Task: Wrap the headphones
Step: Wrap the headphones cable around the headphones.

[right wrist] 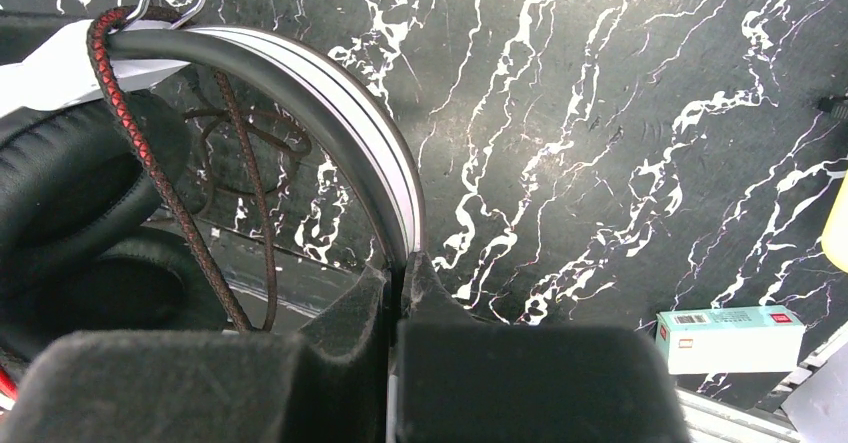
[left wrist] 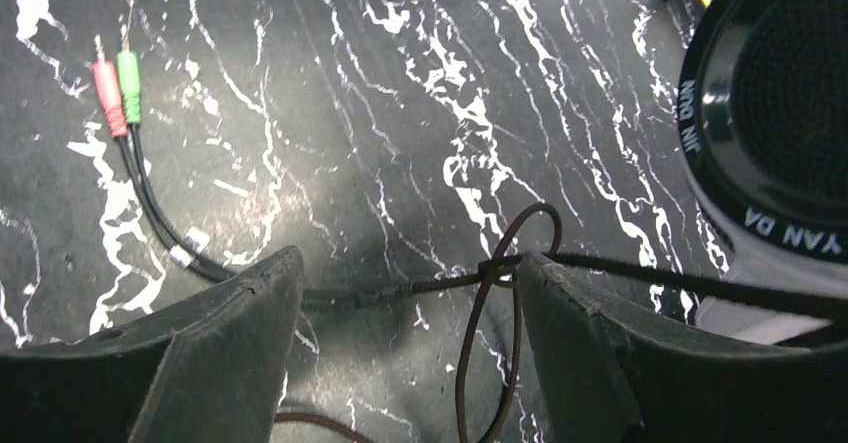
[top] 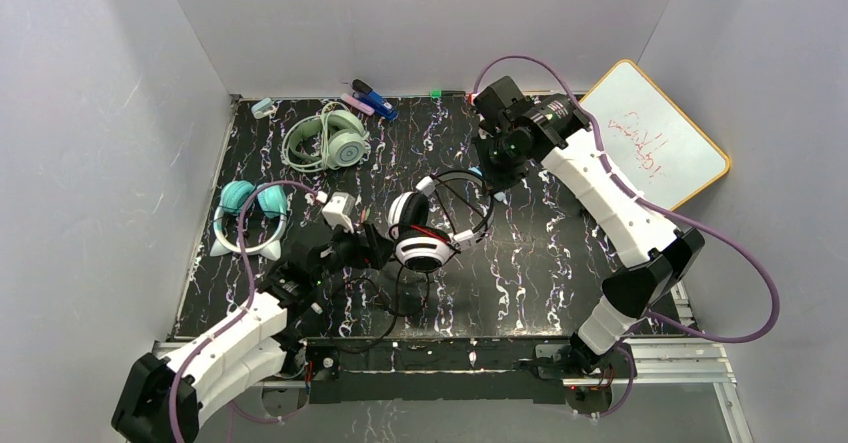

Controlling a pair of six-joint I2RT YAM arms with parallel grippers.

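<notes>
Headphones (top: 420,235) cut off in wrist views, thin cable (left wrist: 440,282) between released left fingers (left wrist: 265,298), right fingers (right wrist: 402,298) clenched on headband (right wrist: 310,81).

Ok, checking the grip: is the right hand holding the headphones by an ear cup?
No, the right hand is shut on the band of the black-and-white headphones.
</notes>
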